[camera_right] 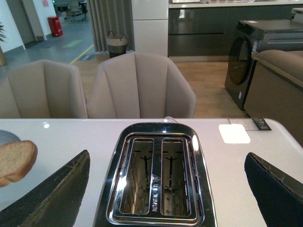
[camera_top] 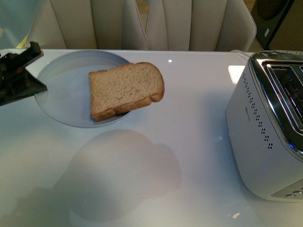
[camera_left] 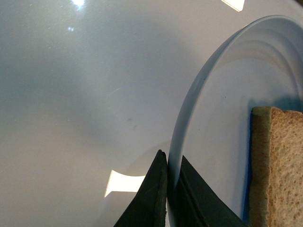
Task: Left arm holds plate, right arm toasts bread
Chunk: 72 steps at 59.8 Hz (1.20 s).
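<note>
At plate edge, our L gripper [camera_left: 169,163] clamps rim of plate [camera_top: 61,97]. R gripper [camera_right: 166,157] wide, empty, facing toaster [camera_right: 156,179]. On plate, bread [camera_top: 125,90] overhangs toaster-side rim. We judge it light, soft, crumbly; grab overhanging crust. R gripper absent from front view; slice count unclear.

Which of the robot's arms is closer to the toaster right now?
Right. The right gripper hangs open over the toaster; the left gripper grips the plate rim, far across the table.
</note>
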Each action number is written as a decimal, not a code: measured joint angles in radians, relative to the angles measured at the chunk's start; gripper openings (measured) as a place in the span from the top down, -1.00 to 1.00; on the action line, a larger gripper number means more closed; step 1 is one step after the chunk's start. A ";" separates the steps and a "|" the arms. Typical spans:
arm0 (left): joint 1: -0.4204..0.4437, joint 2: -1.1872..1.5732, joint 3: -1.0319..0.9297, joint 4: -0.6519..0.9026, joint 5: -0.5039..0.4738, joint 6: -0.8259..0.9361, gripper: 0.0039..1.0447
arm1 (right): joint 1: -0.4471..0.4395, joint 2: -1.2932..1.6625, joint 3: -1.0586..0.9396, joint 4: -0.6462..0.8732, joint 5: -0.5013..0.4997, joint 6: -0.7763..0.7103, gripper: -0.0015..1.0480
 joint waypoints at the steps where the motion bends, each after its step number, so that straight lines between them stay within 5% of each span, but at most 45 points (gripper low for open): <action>1: -0.004 -0.005 0.003 -0.004 0.000 -0.003 0.94 | 0.000 0.000 0.000 0.000 0.000 0.000 -0.83; 44: -0.277 -0.162 0.193 -0.205 -0.062 -0.201 0.94 | 0.000 0.000 0.000 0.000 0.000 0.000 -0.83; 72: -0.334 -0.245 0.153 -0.209 -0.025 -0.202 0.94 | 0.000 0.000 0.000 0.000 0.000 0.000 -0.83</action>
